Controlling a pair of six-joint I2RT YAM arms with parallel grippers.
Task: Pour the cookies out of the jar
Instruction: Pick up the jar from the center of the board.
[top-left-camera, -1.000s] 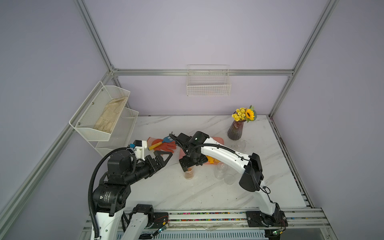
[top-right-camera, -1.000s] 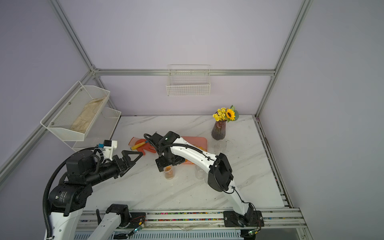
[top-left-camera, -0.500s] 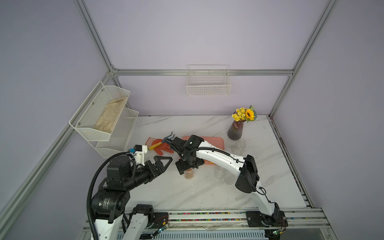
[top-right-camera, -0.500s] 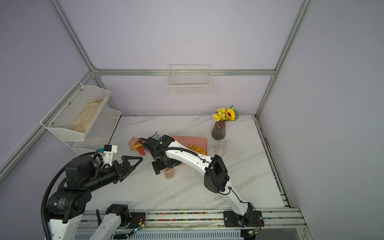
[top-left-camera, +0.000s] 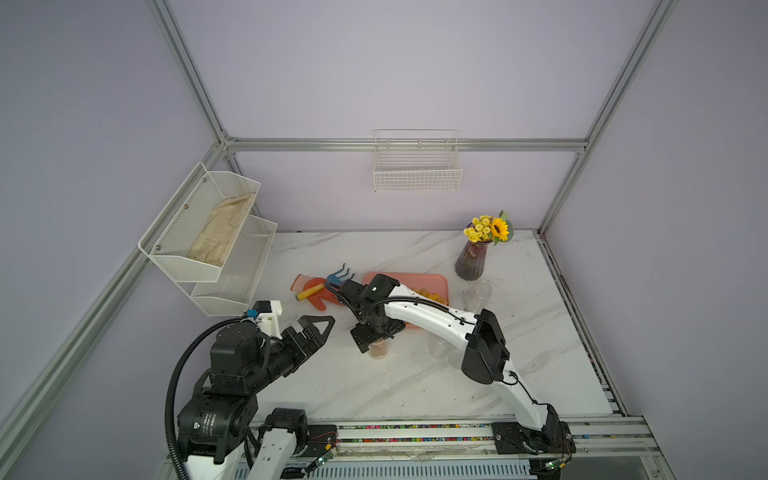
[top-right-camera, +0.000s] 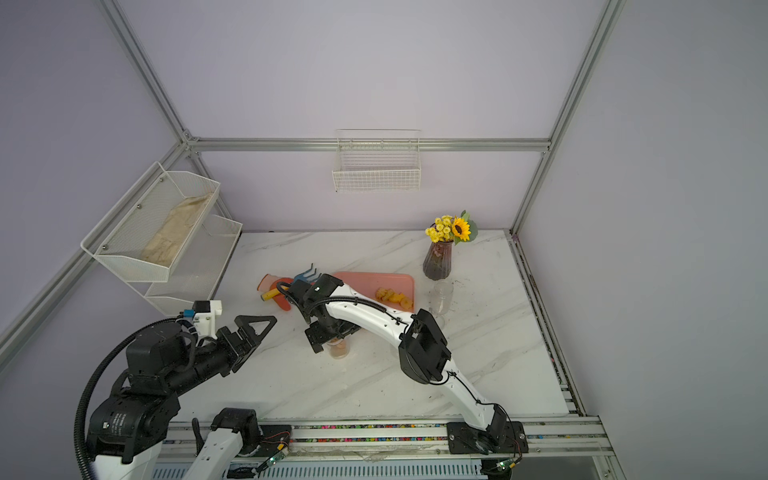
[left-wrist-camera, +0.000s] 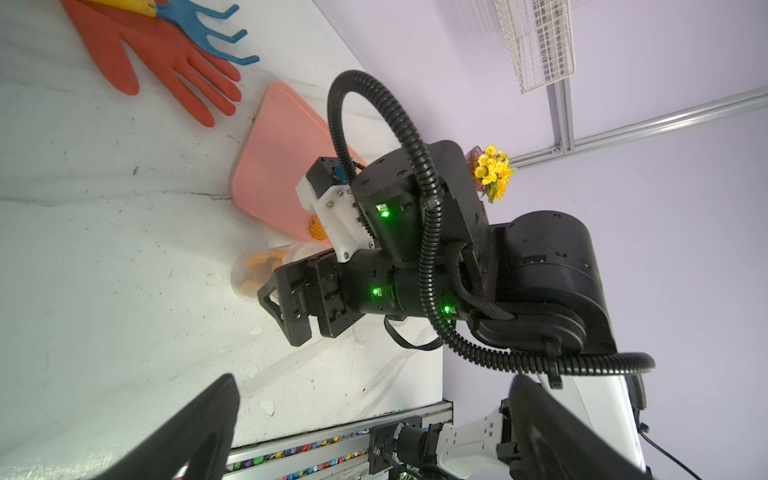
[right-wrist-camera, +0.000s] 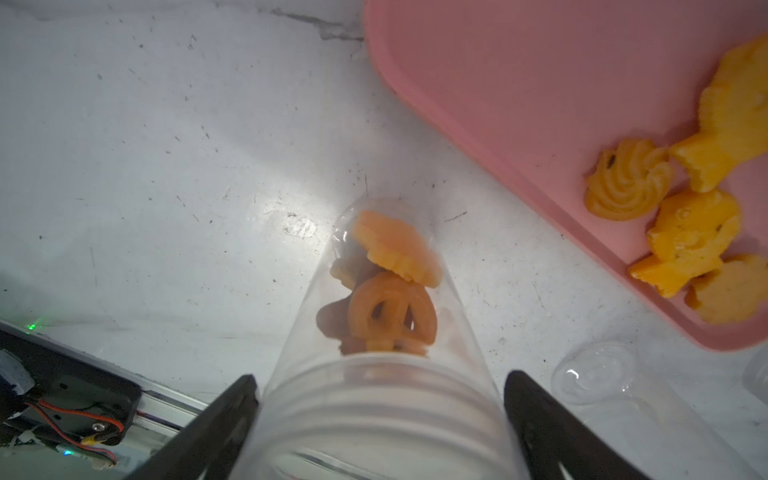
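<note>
Presently the jar (top-left-camera: 378, 350) stands upright on the marble table (top-left-camera: 374, 395), just beside the near long edge of the pink tray (top-left-camera: 415, 280).

**View differences**
- In both top views the body of the right gripper (right-wrist-camera: 379, 380) hides the jar mouth; only the jar's lower part shows.
- The right wrist view shows the jaws: they stand apart, one on each side of the threaded neck and close to the wall. Whether they press on it cannot be told.
- The right wrist view also shows the shapes of the cookies (right-wrist-camera: 390, 286) inside the jar: one flower, one pretzel-like ring, and at least two more behind them.
- The left wrist view shows the jar from the side, with the cookies in its lower part.
- A clear cup-like piece (top-left-camera: 438, 347) near the tray's near edge appears in a top view; the right arm's elbow covers it in another top view.

**Left gripper**
- The left gripper (top-left-camera: 311, 332) hangs over the table well apart from the tray, jaws wide apart and holding nothing.

**Counts**
- Cookies on the tray (top-right-camera: 392, 297): about five, in one cluster at the end toward the vase (top-left-camera: 469, 262).
- Vase: one, off the tray's far corner.
- Empty clear jar (top-right-camera: 441, 296): one, just beside that same tray end.
- Orange glove (left-wrist-camera: 162, 58): one, off the opposite tray end.
- Hand rake (left-wrist-camera: 195, 20): one, lying on the glove.
</note>
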